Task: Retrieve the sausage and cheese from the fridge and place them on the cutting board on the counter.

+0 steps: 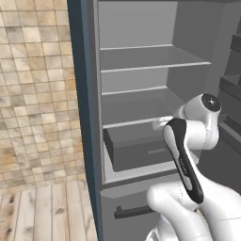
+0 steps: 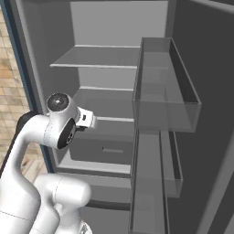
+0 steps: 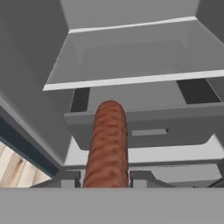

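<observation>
The sausage (image 3: pixel 107 144), a reddish-brown cylinder with a rounded end, stands up between my fingertips (image 3: pixel 70 180) in the hand view. My gripper (image 3: pixel 106 179) is shut on it. The hand (image 1: pixel 161 124) hangs in front of the open fridge (image 1: pixel 136 59), at the height of the shelf just above the lower drawer (image 1: pixel 141 151). From the right side the hand (image 2: pixel 87 119) also points into the fridge (image 2: pixel 105 55). The grey shelves in sight are bare. The cheese, the cutting board and the counter are out of view.
The fridge door stands open on the right, with clear door bins (image 2: pixel 167 91) close beside my arm. A dark bar handle (image 1: pixel 129 212) crosses the panel below the fridge opening. A tan tiled wall (image 1: pixel 33 94) and a wooden floor (image 1: pixel 42 212) lie to the left.
</observation>
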### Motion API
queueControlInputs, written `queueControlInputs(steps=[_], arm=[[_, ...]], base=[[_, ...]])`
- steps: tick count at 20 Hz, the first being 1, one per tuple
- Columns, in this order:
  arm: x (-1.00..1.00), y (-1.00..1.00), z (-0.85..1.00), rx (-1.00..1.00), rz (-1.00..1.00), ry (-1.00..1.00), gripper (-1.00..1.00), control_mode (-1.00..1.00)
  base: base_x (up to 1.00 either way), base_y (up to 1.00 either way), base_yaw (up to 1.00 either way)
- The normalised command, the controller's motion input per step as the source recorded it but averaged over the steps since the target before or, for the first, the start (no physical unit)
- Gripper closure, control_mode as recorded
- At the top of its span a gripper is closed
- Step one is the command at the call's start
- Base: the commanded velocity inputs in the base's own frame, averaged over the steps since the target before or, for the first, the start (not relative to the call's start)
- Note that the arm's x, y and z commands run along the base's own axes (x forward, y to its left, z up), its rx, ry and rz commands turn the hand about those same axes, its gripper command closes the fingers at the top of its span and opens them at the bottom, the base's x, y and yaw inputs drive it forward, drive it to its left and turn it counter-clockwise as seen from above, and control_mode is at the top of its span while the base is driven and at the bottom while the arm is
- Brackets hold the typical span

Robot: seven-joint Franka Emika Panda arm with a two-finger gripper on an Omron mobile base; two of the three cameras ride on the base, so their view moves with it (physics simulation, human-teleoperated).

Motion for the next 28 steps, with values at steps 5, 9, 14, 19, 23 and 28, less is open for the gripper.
queueControlInputs(steps=[5, 9, 14, 19, 23, 28], arm=[[0.00, 0.00, 0.00, 0.00, 0.00, 0.00, 1.00, -1.00], [0.00, 0.00, 0.00, 0.00, 0.00, 0.00, 1.00, -1.00], [0.00, 0.00, 0.00, 0.00, 0.00, 0.00, 1.00, -1.00], [0.00, 0.00, 0.00, 0.00, 0.00, 0.00, 1.00, -1.00], [0.00, 0.00, 0.00, 0.00, 0.00, 0.00, 1.00, 1.00], [0.00, 0.00, 0.00, 0.00, 0.00, 0.00, 1.00, 1.00]], base=[[0.00, 0.00, 0.00], [0.00, 0.00, 0.00], [0.00, 0.00, 0.00], [0.00, 0.00, 0.00], [0.00, 0.00, 0.00], [0.00, 0.00, 0.00]])
